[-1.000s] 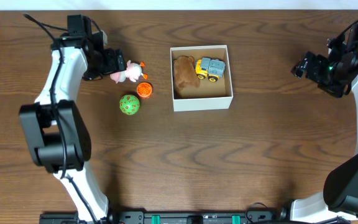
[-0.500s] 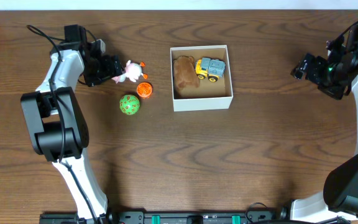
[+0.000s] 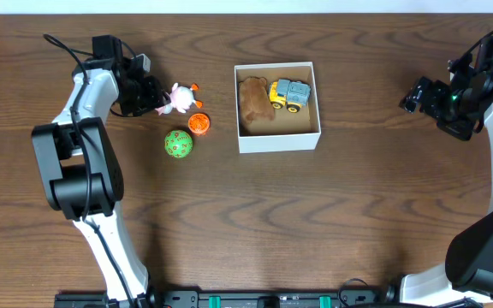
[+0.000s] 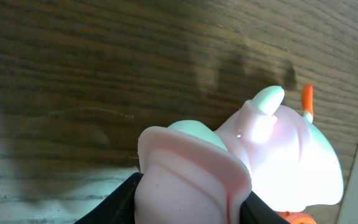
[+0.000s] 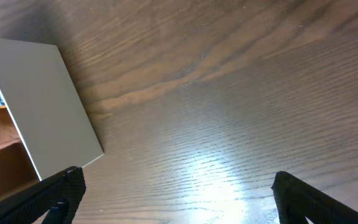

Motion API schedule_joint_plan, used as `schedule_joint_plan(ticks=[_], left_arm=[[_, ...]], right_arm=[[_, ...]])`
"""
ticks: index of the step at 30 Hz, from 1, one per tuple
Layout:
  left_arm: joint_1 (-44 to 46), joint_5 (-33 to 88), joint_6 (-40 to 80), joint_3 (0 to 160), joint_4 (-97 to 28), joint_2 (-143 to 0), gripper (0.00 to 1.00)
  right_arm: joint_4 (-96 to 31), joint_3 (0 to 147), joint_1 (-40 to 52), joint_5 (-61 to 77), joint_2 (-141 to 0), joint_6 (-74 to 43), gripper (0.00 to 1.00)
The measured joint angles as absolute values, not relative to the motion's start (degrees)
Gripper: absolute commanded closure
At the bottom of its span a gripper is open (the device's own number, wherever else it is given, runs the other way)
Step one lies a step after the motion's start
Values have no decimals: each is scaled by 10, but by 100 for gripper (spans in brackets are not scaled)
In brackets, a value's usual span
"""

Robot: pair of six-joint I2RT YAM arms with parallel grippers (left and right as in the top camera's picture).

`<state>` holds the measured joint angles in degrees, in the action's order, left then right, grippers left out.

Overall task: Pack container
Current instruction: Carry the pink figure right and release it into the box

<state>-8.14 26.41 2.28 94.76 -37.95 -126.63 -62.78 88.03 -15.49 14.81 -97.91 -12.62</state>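
Container [image 3: 279, 139]: judging by looks, thin cardboard, so light, with walls that flex and crush if squeezed. It will likely slide on the wood if nudged. If it needs shifting, pinch one wall at mid-span from above, or push low on the outside. Don't clamp across it.

Look: square, shallow, white outside, tan-brown inside, open top. It sits upper-centre on the table [image 3: 315, 222], squared to the edges.

Inside: brown plush [image 3: 253, 105] fills the left half and a yellow-and-grey truck [image 3: 290, 94] sits back right. The front right floor is bare.

Left of the box, well apart from it, are a pink toy [image 3: 179, 98], an orange piece [image 3: 198, 124] just beside it, and a green ball [image 3: 178, 144] a bit nearer the camera.

Left gripper [image 3: 154, 97] is clamped on the pink toy's left end. In the wrist view the toy fills the lower right, with dark finger tips on both sides.

Right gripper [image 3: 416, 92] is spread wide and holds nothing. It hangs well to the right of the box, and its camera catches the box's white wall.

Two loose pieces are not yet packed.
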Motion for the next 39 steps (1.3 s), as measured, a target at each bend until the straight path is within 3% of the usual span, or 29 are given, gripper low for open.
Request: schedule_joint_plan(ticks=[11, 19, 28, 39], left_arm=[[-65, 260, 21, 949, -441, -1045, 63], [45, 262, 16, 957, -499, -919, 81], [159, 265, 54, 943, -477, -946, 86], [193, 262, 196, 933, -418, -1078, 84]], right_arm=[[-628, 880, -155, 148, -979, -126, 1], [-627, 880, -155, 148, -979, -126, 1], [-627, 880, -155, 148, -979, -126, 1], [-635, 880, -155, 148, -979, -126, 1]])
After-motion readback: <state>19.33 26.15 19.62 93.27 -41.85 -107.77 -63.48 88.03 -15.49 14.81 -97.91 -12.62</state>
